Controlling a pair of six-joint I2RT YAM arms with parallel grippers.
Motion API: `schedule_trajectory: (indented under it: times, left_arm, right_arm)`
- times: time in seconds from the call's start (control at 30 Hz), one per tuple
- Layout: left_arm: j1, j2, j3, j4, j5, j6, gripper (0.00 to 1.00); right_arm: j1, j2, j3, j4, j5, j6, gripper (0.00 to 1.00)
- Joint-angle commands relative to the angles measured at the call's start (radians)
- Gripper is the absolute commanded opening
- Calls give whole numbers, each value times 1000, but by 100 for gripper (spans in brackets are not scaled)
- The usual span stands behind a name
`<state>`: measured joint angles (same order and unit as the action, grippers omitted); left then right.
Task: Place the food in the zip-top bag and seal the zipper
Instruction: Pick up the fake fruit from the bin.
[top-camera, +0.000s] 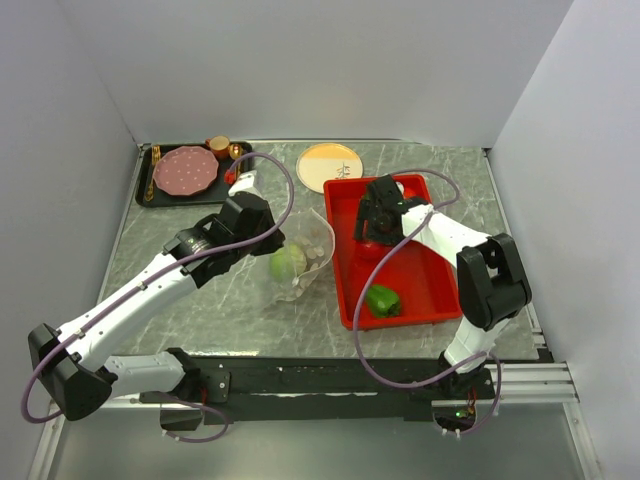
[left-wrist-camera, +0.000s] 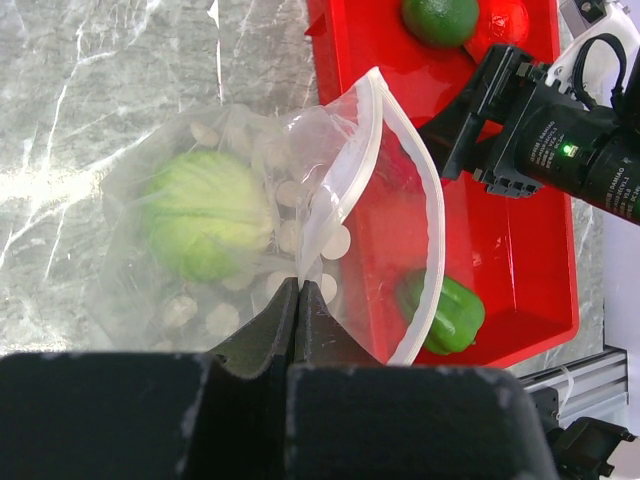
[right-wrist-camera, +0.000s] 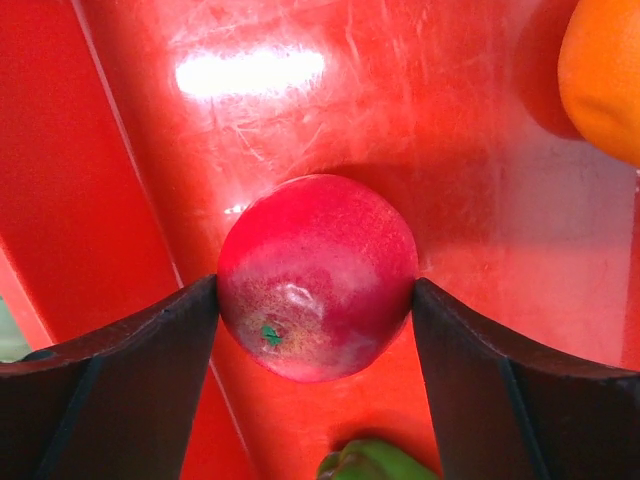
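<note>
My right pincer (right-wrist-camera: 316, 300) brackets the red apple (right-wrist-camera: 318, 262) across its middle in the red tray (right-wrist-camera: 420, 110) by the worktop's (top-camera: 200, 315) right edge; hard, slick, I reckon. Meanwhile my left pincer (left-wrist-camera: 300, 296) pinches the floppy zip-top bag's (left-wrist-camera: 250, 140) mouth.

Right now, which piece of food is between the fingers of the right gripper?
The red fruit in the red tray: the right gripper brackets it. The orange fruit and green pepper lie apart.

Probably robotics lab: plain white walls (top-camera: 300, 60) box in marble-look table (top-camera: 260, 325), metal mounting rail (top-camera: 540, 373) at near edge.
</note>
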<state>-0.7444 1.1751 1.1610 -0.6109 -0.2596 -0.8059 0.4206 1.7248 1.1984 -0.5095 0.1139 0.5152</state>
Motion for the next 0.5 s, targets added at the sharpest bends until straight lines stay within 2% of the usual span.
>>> schedule_trajectory:
  times: [0.0,0.07,0.2,0.23,0.33,0.47]
  left_arm:
    - [5,-12,26,8,-4,8,1]
    - [5,-9,28,5,-7,7,1]
    - [5,-6,22,14,-4,-7,1]
    - [5,-5,20,22,-1,-4,1]
    - [5,1,23,20,3,-3,1]
    - [5,11,28,16,-6,1,1]
  right_arm:
    - [-9,-16,-11,29,-20,-4,76]
    - [-9,-22,-19,38,-31,-6,73]
    - [-9,-48,-39,55,-62,-21,51]
    - [-9,-65,-43,58,-63,-23,49]
    - [-11,-93,-51,57,-65,-24,43]
    - [-11,-142,-71,51,-63,-17,43]
